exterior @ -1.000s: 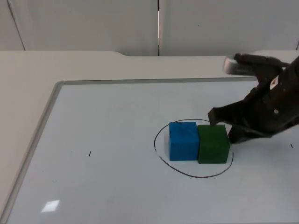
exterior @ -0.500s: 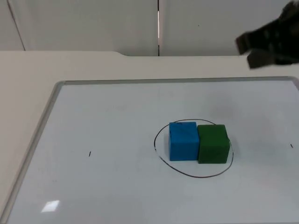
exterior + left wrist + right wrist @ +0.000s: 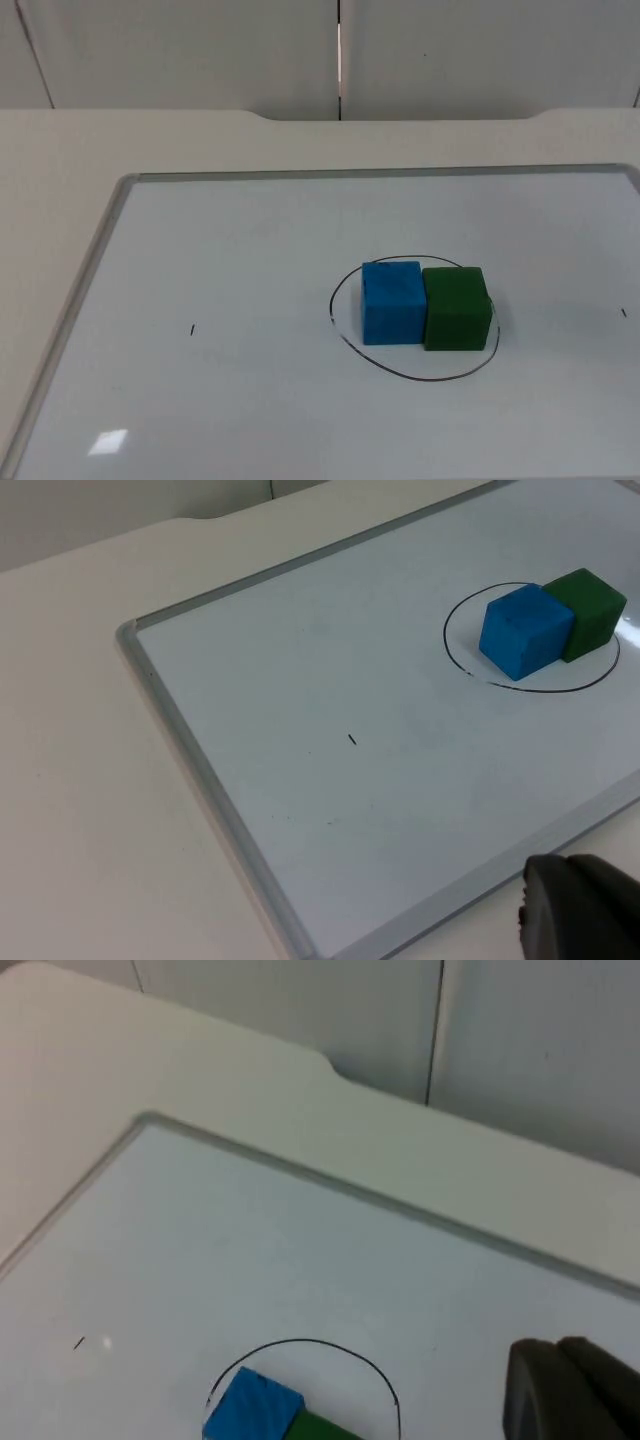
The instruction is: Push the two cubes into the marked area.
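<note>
A blue cube (image 3: 392, 301) and a green cube (image 3: 457, 307) stand side by side, touching, inside a hand-drawn black oval (image 3: 331, 306) on the whiteboard. The left wrist view has the blue cube (image 3: 523, 631), the green cube (image 3: 592, 610) and the oval (image 3: 449, 650) well ahead of my left gripper (image 3: 580, 912), which waits off the board's near edge. My right gripper (image 3: 572, 1390) hangs high above the board, back from the blue cube (image 3: 252, 1413), a sliver of the green cube (image 3: 325, 1428) and the oval (image 3: 300, 1341). Neither gripper holds anything.
The whiteboard has a raised grey frame (image 3: 98, 256) along its left and far sides. A small black tick mark (image 3: 192, 329) sits on the board left of the oval. Beige table top (image 3: 60, 160) surrounds the board, with a grey partition wall (image 3: 200, 50) behind.
My right arm has lifted off from beside the green cube and withdrawn up and to the right, out of the top view. Both cubes stayed put.
</note>
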Motion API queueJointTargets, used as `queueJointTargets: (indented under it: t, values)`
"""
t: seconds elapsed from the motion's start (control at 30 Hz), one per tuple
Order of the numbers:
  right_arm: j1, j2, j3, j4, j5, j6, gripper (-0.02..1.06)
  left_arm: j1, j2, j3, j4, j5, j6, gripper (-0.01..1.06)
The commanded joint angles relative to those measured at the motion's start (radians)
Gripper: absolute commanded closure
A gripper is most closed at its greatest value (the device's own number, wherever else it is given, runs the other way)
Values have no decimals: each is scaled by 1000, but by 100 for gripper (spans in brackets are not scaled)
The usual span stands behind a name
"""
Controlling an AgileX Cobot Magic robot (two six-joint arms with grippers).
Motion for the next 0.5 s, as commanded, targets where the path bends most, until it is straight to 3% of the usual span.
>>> queueJointTargets:
  t: [0.0, 0.47]
  values:
    - [5, -77, -1, -5, 40, -39, 104, 4, -4, 5, 8, -10, 0, 105]
    - [5, -425, 212, 0, 42, -52, 104, 4, -4, 5, 8, -10, 0, 105]
